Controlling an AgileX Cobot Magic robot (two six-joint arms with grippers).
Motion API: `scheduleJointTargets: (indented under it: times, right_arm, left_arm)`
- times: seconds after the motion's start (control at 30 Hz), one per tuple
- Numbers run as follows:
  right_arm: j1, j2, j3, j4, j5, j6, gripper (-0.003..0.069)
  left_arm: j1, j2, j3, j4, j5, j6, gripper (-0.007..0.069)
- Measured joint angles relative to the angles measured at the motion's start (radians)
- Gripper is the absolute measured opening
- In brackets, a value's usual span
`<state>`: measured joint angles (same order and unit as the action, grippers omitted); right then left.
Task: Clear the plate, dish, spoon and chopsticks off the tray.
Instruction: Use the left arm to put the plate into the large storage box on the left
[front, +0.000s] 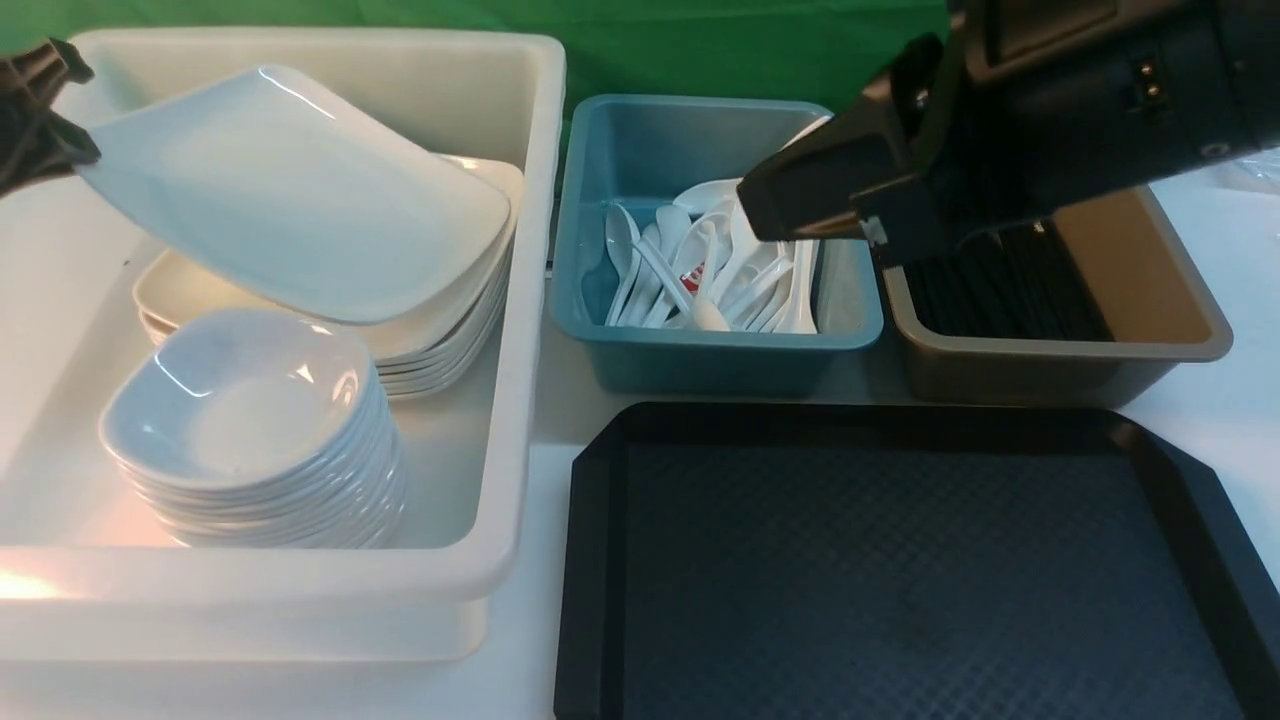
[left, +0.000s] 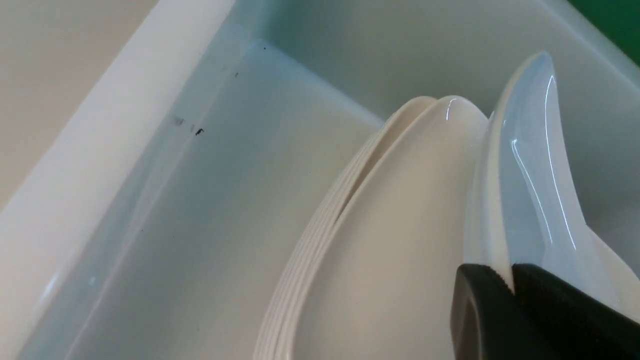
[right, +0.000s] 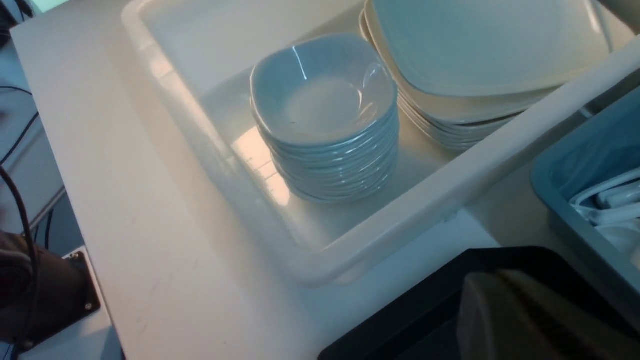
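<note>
The left tool, clenched on the rim of the plate, holds it tilted just above the stack of plates in the white bin. Levelling it, squaring it to the stack and lowering before release should prevent a slide. The tray lies close by on the tabletop.

white tub: left, holds stack of small deep dishes in front, stack of flat plates behind | blue bin: centre, beside tub | brown bin: just beside blue bin, right | green backdrop: behind
</note>
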<state>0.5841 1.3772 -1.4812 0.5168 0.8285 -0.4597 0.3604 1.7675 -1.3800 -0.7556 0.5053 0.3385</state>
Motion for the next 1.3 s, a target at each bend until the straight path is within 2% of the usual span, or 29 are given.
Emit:
scheduleJointTargets:
  times: [0.53,0.8,1.0,1.17,1.3]
  right_arm:
    - [0.028,0.010,-0.002,-0.008,-0.003,0.007,0.0020]
    - [0.028,0.010,-0.002,-0.008,-0.003,0.021,0.0020]
    - [0.028,0.010,-0.002,-0.008,0.021,0.024,0.0020]
    - [0.028,0.010,-0.002,-0.008,0.048,0.025,0.0020]
    - [0.028,0.010,-0.002,-0.008,0.056,0.028,0.0020]
  left_arm:
    - [-0.009,0.056,0.008,0.104,0.100,-0.021,0.0030]
    - [-0.009,0.094,0.008,0.136,0.135,-0.021,0.0071]
    - [-0.011,0.113,0.008,0.164,0.104,-0.014,0.0150]
    - [-0.011,0.113,0.008,0.170,0.080,-0.013,0.0290]
    - [-0.011,0.111,0.008,0.176,0.087,-0.012,0.0373]
